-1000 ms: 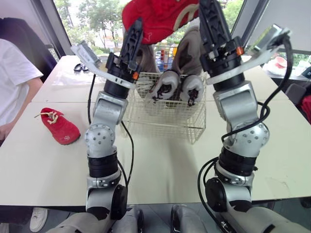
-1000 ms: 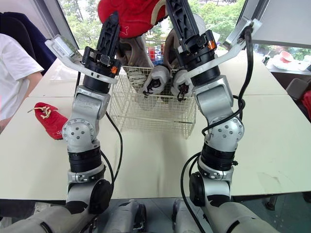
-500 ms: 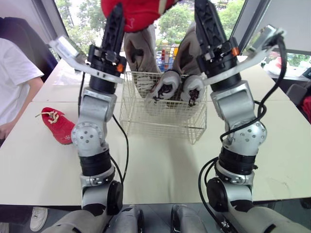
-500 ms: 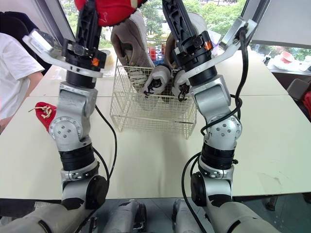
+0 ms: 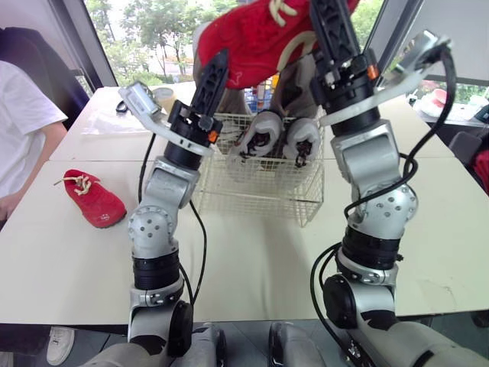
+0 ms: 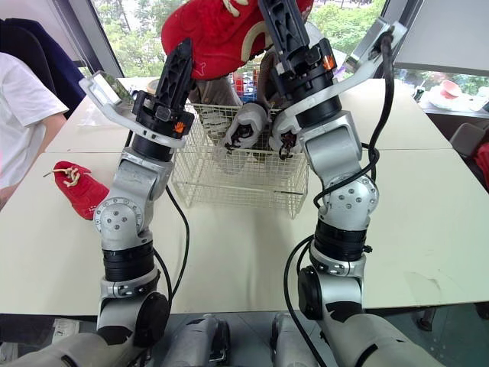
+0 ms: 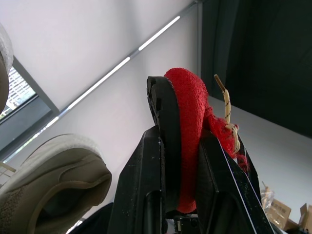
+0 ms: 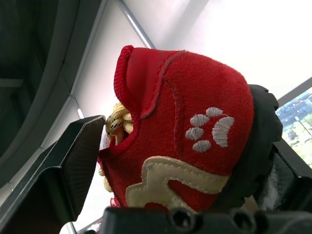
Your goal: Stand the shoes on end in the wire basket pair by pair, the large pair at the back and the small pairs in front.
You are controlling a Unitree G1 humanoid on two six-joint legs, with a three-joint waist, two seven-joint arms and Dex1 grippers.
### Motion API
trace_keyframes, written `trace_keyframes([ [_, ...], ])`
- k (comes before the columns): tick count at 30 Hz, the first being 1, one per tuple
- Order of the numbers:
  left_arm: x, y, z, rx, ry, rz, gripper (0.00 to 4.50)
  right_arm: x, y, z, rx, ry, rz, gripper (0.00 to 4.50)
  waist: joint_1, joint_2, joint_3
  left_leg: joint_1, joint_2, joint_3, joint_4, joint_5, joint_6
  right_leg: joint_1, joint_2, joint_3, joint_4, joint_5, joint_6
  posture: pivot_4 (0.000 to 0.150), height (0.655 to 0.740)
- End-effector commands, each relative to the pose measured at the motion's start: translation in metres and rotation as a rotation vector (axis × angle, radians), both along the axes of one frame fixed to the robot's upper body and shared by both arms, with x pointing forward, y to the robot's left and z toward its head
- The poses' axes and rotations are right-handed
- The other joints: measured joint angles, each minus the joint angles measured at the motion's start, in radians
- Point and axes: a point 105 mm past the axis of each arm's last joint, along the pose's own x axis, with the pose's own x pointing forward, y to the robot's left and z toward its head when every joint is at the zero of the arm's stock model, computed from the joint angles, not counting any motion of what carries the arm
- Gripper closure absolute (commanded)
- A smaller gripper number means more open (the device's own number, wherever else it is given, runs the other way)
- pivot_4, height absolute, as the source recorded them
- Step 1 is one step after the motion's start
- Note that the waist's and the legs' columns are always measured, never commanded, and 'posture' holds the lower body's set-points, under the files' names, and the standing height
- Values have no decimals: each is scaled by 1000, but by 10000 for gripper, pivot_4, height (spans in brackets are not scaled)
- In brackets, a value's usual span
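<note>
A small red shoe [image 5: 256, 38] with cream laces hangs high above the wire basket [image 5: 260, 187]. My left gripper [image 5: 216, 63] is shut on its toe end, sole between the fingers [image 7: 151, 161]. My right gripper [image 5: 330, 19] is open around its heel end, where a paw print [image 8: 209, 126] shows. Its mate, a second red shoe [image 5: 93, 199], lies on the table to the left. In the basket a large grey pair [image 5: 289, 76] stands at the back and a small grey pair [image 5: 263, 136] in front.
A person in a white shirt [image 5: 23, 130] sits at the table's left edge, near the loose red shoe. Small items lie on the back table [image 5: 122, 107]. A red object [image 5: 481, 168] shows at the far right edge.
My left arm swung out to the left with the red shoe, then back right. The shoe now sits lower and between the right gripper's fingers too.
</note>
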Motion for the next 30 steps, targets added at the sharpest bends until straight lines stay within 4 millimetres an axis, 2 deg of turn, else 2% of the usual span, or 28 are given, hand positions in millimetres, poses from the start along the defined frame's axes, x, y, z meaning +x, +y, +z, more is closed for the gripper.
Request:
trace_keyframes([
  [1,-7,-5,4,35,-36,-5,43023,-16,2,15,21,-78,33,14051,0,0,0,0,0,0,0,0,0,0,0,0,0,0,0,1500,7400],
  [4,-7,-12,-4,115,-21,-30,43023,-17,2,15,20,-81,37,28191,-1,0,0,-1,0,0,0,0,0,-1,0,0,0,0,0,1500,7400],
  [5,-6,-13,-7,139,-14,-22,38026,-18,1,16,20,-83,37,32236,-2,0,0,-1,0,0,0,0,0,-1,0,0,0,0,0,1500,7400],
  [6,-5,-13,-8,154,-10,-14,32720,-18,1,17,20,-85,36,32426,-2,0,0,-1,0,0,0,0,0,-1,0,0,0,0,0,1500,7400],
  [7,-7,-12,-10,166,-16,-17,29891,-18,0,18,24,-86,35,32426,-2,0,0,-1,0,0,0,0,0,-1,0,0,0,0,0,1500,7400],
  [9,-11,-10,-10,192,-31,-14,19748,-19,-2,20,31,-88,36,32426,-2,0,0,-1,0,0,0,0,0,-1,0,0,0,0,0,1500,7400],
  [13,-8,4,-13,299,-42,109,354,-20,-9,28,59,-100,38,32426,-5,0,0,-5,1,0,0,0,0,-5,0,0,1,0,0,1500,7400],
  [16,-5,12,-19,414,-43,228,354,-22,-18,40,92,-118,36,32426,-7,1,0,-5,1,0,0,1,-2,-6,0,0,2,0,0,1500,7400],
  [18,-2,25,-23,491,-37,373,354,-22,-33,51,107,-141,9,32426,-8,1,0,-5,1,0,0,1,-2,-6,0,0,1,0,0,1500,7400],
  [21,-7,39,-35,634,-37,510,354,-29,-51,55,-135,-241,-93,32426,-1,1,0,-6,1,0,0,0,-1,-6,0,0,0,0,0,1500,7400],
  [22,-9,41,-41,686,-28,544,354,-31,-53,49,-284,-270,-117,32426,4,1,0,-6,1,0,0,0,0,-6,0,0,0,0,0,1500,7400],
  [26,-15,44,-56,792,-14,584,354,-37,-56,31,-616,-297,-106,32426,3,1,1,-7,1,2,0,-2,2,-6,-1,0,-3,0,0,1500,7400],
  [30,-29,49,-74,831,39,522,354,-42,-49,8,-936,-320,-52,32426,-4,2,1,-6,3,3,-1,-2,3,-8,-1,1,-1,0,0,1500,7400],
])
